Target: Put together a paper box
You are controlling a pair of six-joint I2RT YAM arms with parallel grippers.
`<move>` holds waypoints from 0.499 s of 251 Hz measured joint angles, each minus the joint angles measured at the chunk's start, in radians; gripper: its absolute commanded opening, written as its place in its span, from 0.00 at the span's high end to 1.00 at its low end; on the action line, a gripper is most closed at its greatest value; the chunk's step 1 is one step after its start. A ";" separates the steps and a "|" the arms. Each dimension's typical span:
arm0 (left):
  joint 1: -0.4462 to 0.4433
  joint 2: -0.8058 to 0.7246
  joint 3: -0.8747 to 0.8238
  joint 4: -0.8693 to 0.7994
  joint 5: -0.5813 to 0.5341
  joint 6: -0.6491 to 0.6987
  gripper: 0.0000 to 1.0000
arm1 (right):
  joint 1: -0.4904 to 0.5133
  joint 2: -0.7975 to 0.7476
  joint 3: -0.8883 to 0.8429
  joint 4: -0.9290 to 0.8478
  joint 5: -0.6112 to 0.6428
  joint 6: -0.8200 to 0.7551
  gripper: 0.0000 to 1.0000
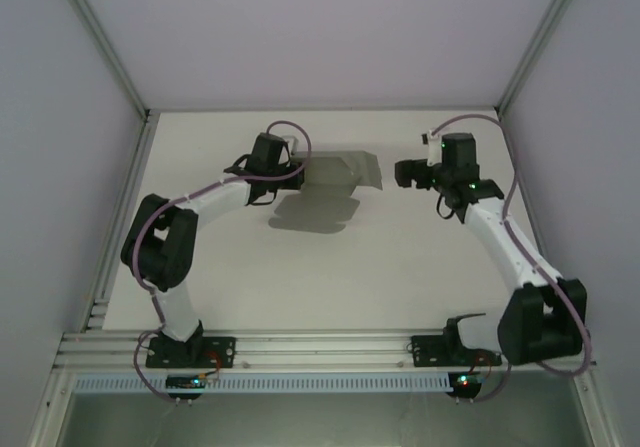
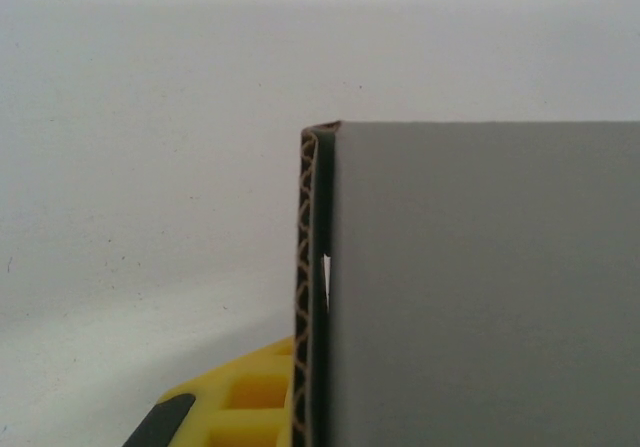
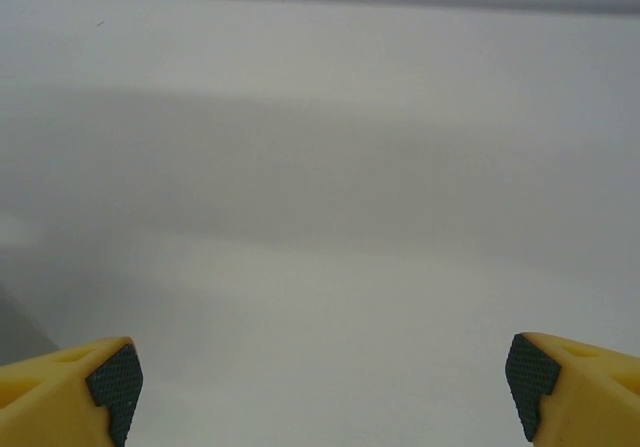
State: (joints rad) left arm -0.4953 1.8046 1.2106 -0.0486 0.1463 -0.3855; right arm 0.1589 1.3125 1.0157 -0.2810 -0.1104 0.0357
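Overhead view: the left end effector (image 1: 300, 174) was pressed together on the left edge of the grey, thin-card paper box (image 1: 340, 172). This partly folded piece was held above the far middle of the white counter (image 1: 400, 267), and its dark shadow (image 1: 315, 215) lay on the surface just nearer the arms. Left wrist view: a flat grey panel of the paper box (image 2: 480, 287) occupied the right half, its doubled corrugated edge (image 2: 308, 287) stood upright, and one yellow finger (image 2: 245, 402) met that edge at the bottom. The right end effector (image 1: 405, 174) stood just right of the paper box, near it but apart, jaws spread wide. Right wrist view: its yellow fingertips with black textured pads (image 3: 115, 382) sat at the two lower corners, with bare counter between them.
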 measured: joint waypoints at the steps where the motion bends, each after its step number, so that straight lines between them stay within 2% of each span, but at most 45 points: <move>1: 0.000 0.000 0.000 0.000 0.000 0.000 1.00 | 0.000 0.003 0.000 0.000 -0.005 -0.001 0.07; 49: 0.002 0.000 -0.003 0.000 -0.003 0.000 1.00 | 0.065 0.133 0.038 0.009 -0.221 -0.036 0.19; 86: 0.006 0.000 -0.004 0.000 -0.005 -0.001 1.00 | 0.142 0.143 0.059 0.009 -0.340 -0.064 0.25; 125: 0.005 0.000 -0.004 -0.003 -0.008 0.000 1.00 | 0.199 0.153 0.065 0.017 -0.414 -0.074 0.40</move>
State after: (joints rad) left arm -0.4908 1.8046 1.2068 -0.0517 0.1387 -0.3859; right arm 0.3576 1.4658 1.0805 -0.2638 -0.5243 -0.0383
